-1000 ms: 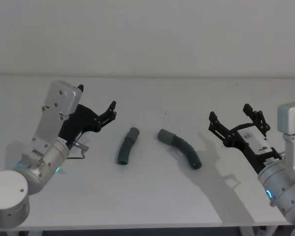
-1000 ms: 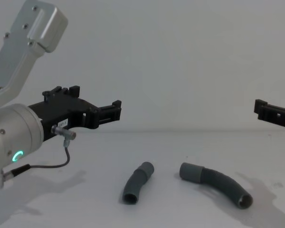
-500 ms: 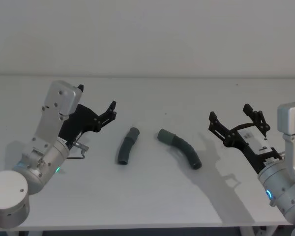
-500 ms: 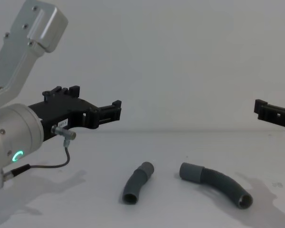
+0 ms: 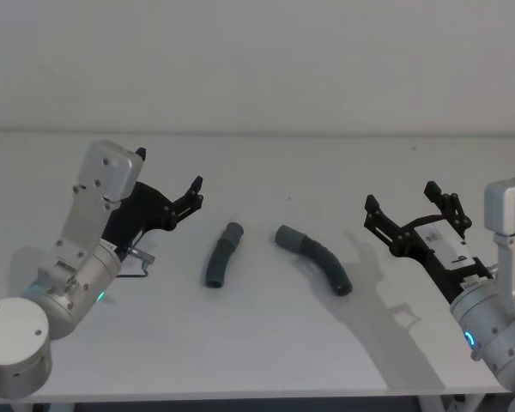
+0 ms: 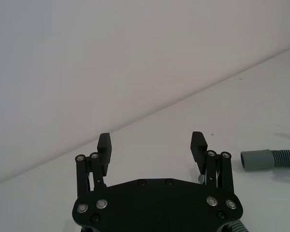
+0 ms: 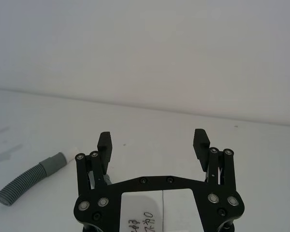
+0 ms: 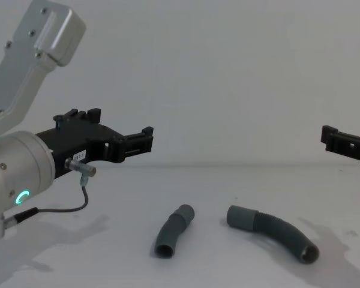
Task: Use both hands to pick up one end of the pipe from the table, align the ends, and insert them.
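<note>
I note short hose (image 5: 221, 266) and long hose (image 5: 318, 257): dark grey, ribbed, paler cuffs (image 8: 240, 216); table (image 5: 266, 343) plain white; left gripper (image 5: 169, 170), right gripper (image 5: 401, 196) black; left wrist (image 8: 18, 171) silver, ring (image 8: 24, 195) green.

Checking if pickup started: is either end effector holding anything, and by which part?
Nothing is held. Left end effector and right end effector are open; short hose and long hose lie on the table.

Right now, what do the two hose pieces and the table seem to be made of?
Short hose: matte dark grey, probably flexible plastic or rubber, judging by its ribbed body and smooth cuff. Long hose: same look, likely the same material. Table: smooth matte white, perhaps laminate.
</note>
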